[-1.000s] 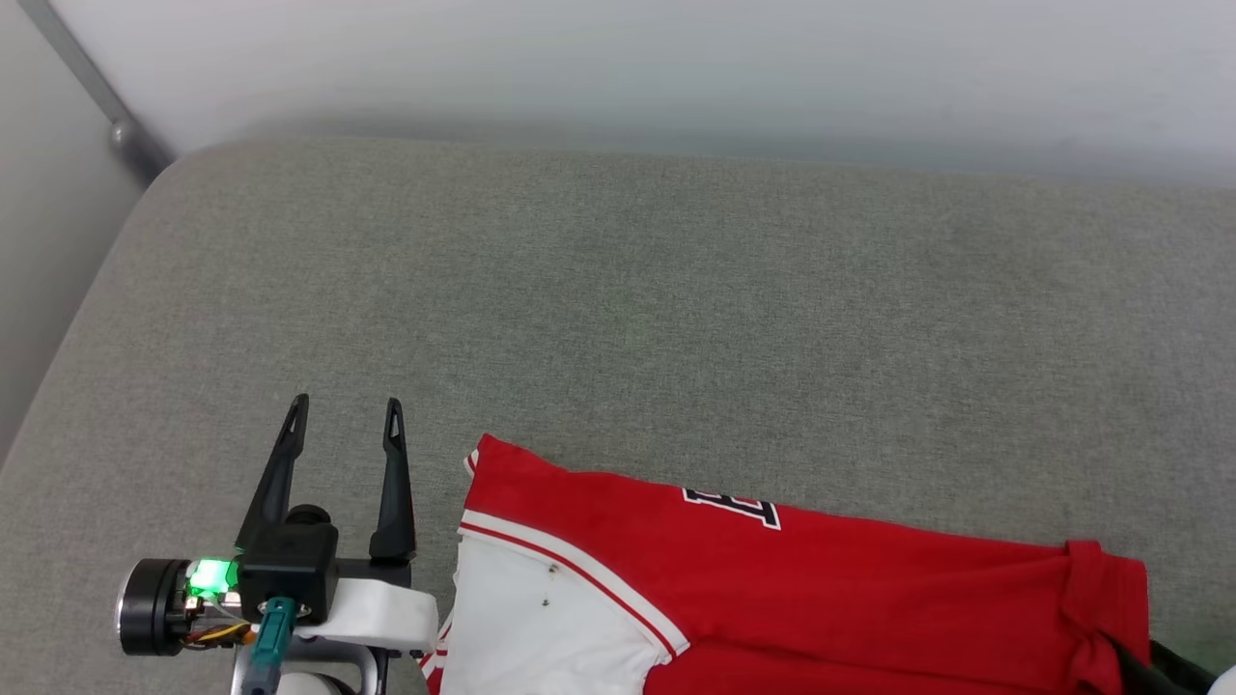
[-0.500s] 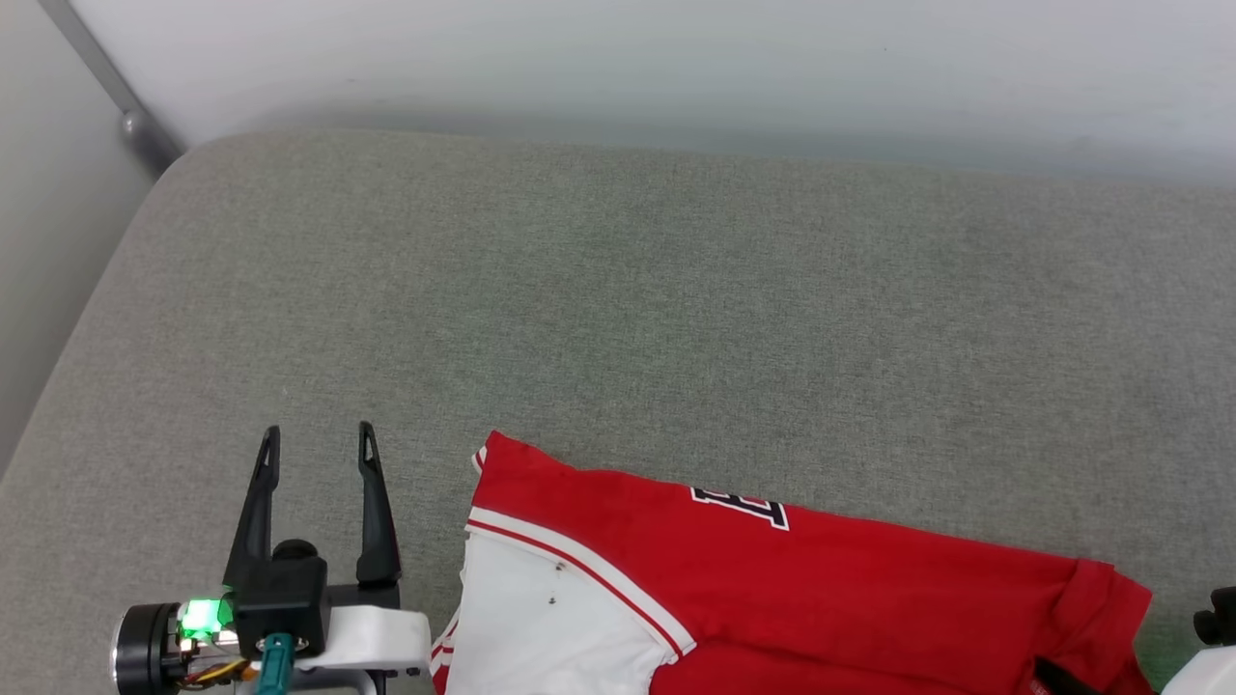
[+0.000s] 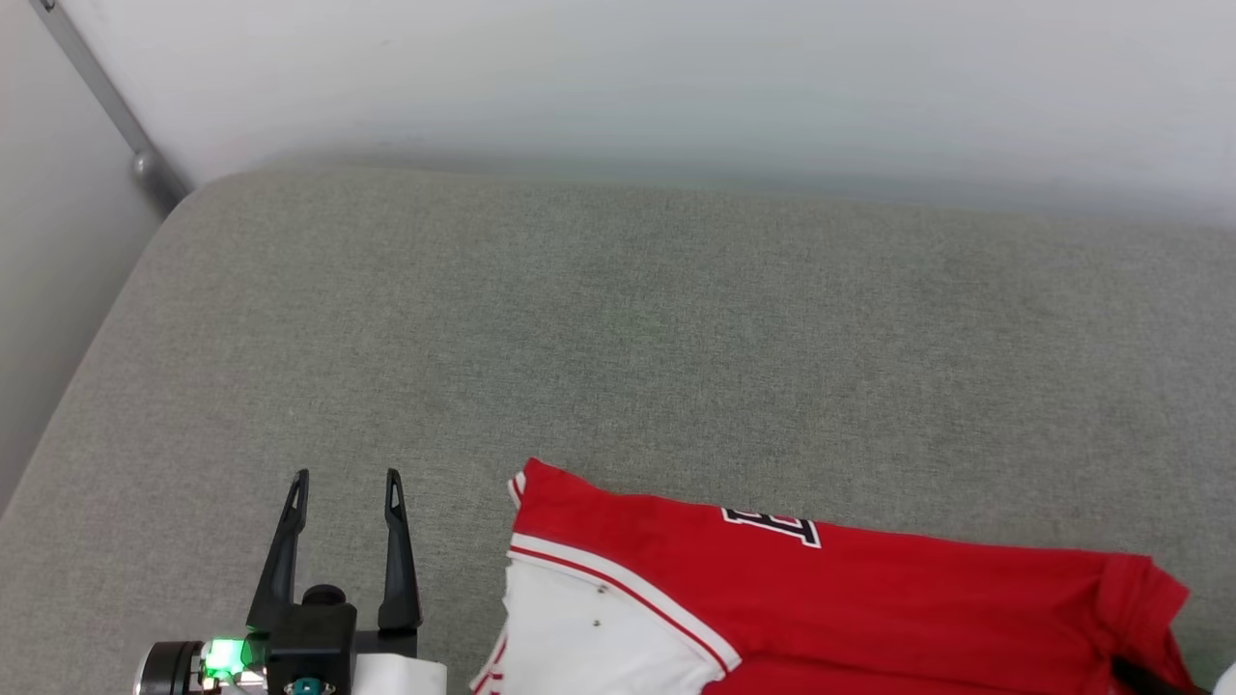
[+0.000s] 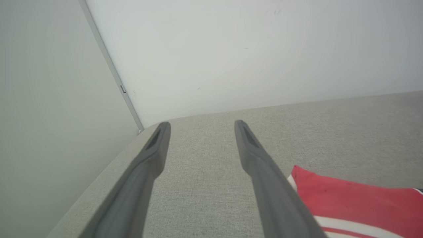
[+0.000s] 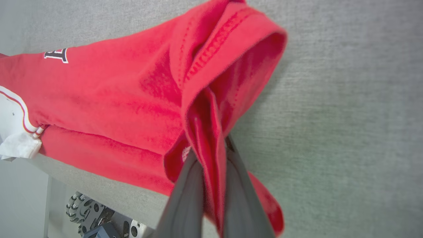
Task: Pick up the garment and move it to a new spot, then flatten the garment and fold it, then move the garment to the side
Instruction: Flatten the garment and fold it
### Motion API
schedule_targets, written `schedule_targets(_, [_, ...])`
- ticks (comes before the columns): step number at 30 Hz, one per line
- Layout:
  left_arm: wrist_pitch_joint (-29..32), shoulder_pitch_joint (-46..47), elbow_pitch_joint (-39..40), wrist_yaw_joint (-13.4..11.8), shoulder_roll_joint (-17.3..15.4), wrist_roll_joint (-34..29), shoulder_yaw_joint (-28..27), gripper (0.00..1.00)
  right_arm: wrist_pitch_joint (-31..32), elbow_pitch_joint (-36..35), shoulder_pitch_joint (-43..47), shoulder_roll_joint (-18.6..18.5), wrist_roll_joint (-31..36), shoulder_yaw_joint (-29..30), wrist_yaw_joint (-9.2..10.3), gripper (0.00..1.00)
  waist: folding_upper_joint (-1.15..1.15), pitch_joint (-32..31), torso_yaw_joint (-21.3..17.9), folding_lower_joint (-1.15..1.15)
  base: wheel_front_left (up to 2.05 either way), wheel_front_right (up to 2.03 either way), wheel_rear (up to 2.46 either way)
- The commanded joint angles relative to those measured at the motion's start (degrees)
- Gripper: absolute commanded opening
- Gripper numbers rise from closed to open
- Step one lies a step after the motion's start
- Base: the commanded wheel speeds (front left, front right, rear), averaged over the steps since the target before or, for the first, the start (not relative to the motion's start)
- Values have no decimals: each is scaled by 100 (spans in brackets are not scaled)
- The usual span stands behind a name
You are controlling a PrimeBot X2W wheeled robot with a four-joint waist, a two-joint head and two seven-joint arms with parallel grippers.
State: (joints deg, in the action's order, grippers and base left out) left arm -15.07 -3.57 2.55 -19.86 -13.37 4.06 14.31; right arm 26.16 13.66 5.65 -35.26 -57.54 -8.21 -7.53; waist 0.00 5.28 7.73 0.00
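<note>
My left claw [image 3: 348,478] sits over the near left part of the grey woven-fabric cushion [image 3: 618,338]. Its two long dark fingers are spread wide with nothing between them. In the left wrist view the claw [image 4: 202,125] points towards the far left corner of the cushion, where it meets the pale wall [image 3: 676,77].

The bright red jersey shirt [image 3: 869,608] lies along the near edge of the cushion, running from about the middle out to the right. Its white sleeve panel [image 3: 599,637], edged with thin red stripes, is at the end nearest my left claw, just beside it but not touching. A black, white-outlined letter [image 3: 772,526] shows on the red cloth near the shirt's far edge.

My right claw [image 5: 211,158] has closed tight on the shirt's right end. The right wrist view shows a gathered ridge of red cloth running down between the two dark fingers. Above them the stitched hem stands up in an open loop off the cushion. The rest of the shirt [image 5: 115,99] lies flat, stretching away from the grip towards the sleeve.
</note>
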Motion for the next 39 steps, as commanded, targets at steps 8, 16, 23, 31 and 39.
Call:
schedule_targets(8, [-12,-232,-49,242,90,-257,-86,100,-8,335,117,-565,0,516,9,0,0,-204,-69,0,0,0,0])
schedule_targets(16, [-12,-402,-137,326,149,-304,-125,100,185,562,214,-905,159,999,9,0,0,-343,-126,0,0,0,0])
schedule_targets(23, [-12,-472,-151,389,141,-332,-201,100,451,-588,559,-914,148,992,7,0,0,-409,-174,0,0,0,0])
schedule_targets(31, [-12,-355,-160,451,196,-345,-225,100,853,-2411,433,-494,196,430,7,0,0,-286,-165,0,0,0,0])
schedule_targets(39, [-12,-199,-142,524,226,-363,-209,100,1263,-3047,-427,-113,418,-696,7,0,0,-132,-23,0,0,0,0])
